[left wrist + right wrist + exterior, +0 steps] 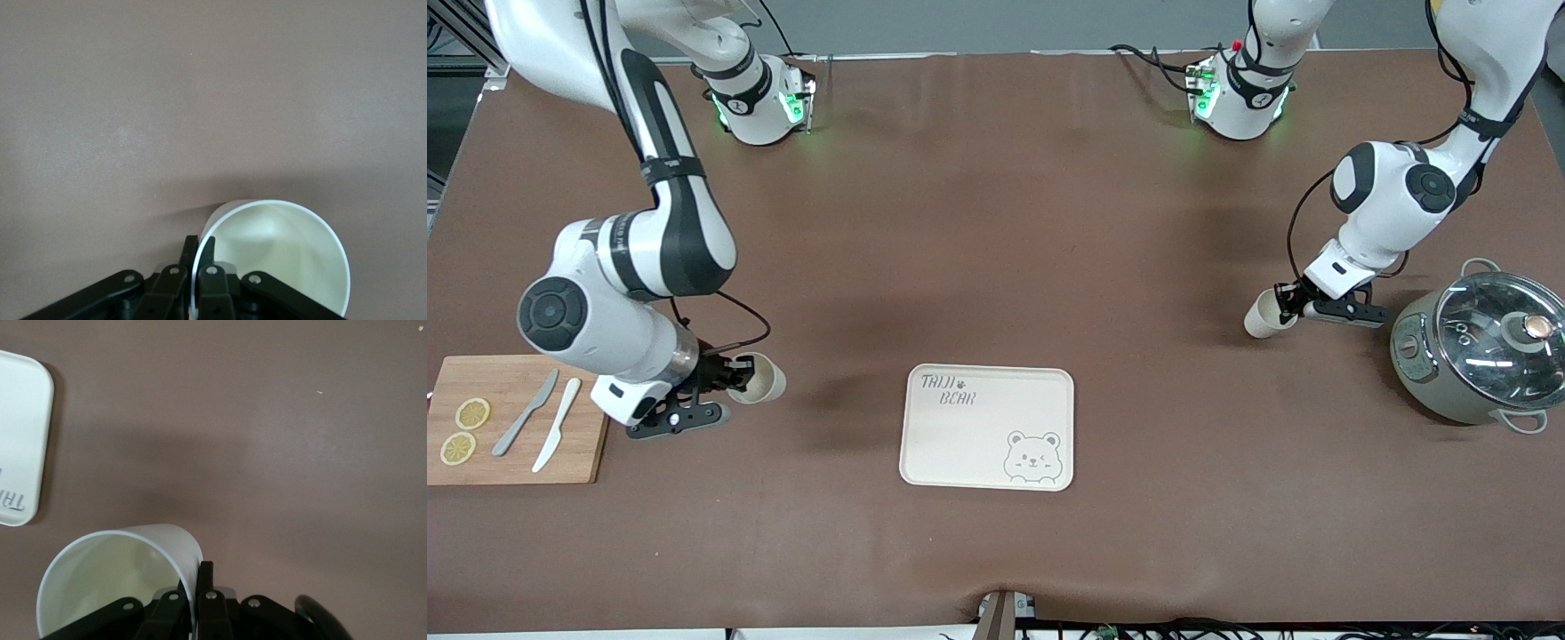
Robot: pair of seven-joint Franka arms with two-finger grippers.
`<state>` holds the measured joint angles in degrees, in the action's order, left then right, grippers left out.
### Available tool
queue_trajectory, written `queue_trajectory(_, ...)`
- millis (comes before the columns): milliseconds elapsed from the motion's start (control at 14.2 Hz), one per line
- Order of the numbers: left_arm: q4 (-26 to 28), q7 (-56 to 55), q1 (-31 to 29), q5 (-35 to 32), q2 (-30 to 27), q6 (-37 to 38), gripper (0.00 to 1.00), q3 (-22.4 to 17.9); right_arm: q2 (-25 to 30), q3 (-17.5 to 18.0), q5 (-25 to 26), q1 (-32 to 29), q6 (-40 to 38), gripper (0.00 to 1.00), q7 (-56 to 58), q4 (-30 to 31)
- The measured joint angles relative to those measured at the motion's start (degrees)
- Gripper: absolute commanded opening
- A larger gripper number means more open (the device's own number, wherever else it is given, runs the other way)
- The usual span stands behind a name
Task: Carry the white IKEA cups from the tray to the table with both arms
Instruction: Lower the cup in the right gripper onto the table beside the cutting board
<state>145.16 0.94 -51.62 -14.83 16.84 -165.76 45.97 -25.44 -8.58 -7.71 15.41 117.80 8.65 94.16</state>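
Each arm holds one white IKEA cup by its wall, mouth up, the right one lifted over bare table and the left one down at the table top. My right gripper (734, 378) (198, 577), toward the right arm's end, is shut on the rim of one cup (763, 380) (113, 577), one finger inside and one outside. My left gripper (1288, 302) (199, 250), toward the left arm's end, pinches the wall of the other cup (1264, 316) (280, 253) the same way. The cream bear tray (987, 427) (20, 447) lies between them, nearer the front camera, with nothing on it.
A grey glass-lidded pot (1480, 354) stands beside the left gripper at the table's end. A wooden cutting board (511, 462) with lemon slices and two knives lies beside the right gripper. Brown table surface spreads around the tray.
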Motion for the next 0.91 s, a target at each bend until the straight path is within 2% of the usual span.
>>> queue_trajectory(70,-0.03,0.0,0.0,-0.02,0.08,-0.03,0.0,0.0,0.0,0.01,0.0,-1.12,0.6,0.0,2.31,0.57)
queue_trajectory(141,-0.04,0.02,0.0,-0.09,0.1,-0.04,0.06,-0.01,0.0,0.01,0.0,-2.27,1.34,0.0,4.7,1.11)
queue_trajectory(211,-0.08,0.06,0.0,-0.29,0.1,-0.05,0.25,-0.02,0.0,0.0,0.0,-3.39,2.47,0.0,6.81,1.79)
queue_trajectory(281,-0.14,0.07,-0.01,-0.6,0.1,-0.06,0.3,-0.04,0.0,0.0,0.0,-4.36,3.95,0.0,8.58,2.63)
queue_trajectory(352,-0.2,0.07,-0.01,-0.82,0.11,-0.06,0.39,-0.06,-0.01,0.0,0.0,-5.11,5.7,0.0,10.08,3.62)
queue_trajectory(422,-0.25,0.08,-0.01,-0.94,0.11,-0.06,0.53,-0.06,-0.06,0.02,0.0,-5.53,7.3,0.0,11.05,4.57)
queue_trajectory(492,-0.29,0.09,-0.01,-0.99,0.11,-0.06,0.72,-0.06,-0.29,0.02,0.0,-5.72,8.58,0.0,11.48,5.29)
queue_trajectory(633,-0.35,0.09,-0.01,-1.09,0.11,-0.07,0.98,-0.07,-1.29,0.09,0.0,-5.75,11.33,0.0,11.87,6.34)
queue_trajectory(914,-0.46,0.1,-0.02,-1.15,0.12,-0.07,1.0,-0.1,-4.24,0.38,0.0,-5.75,18.54,0.0,11.93,8.57)
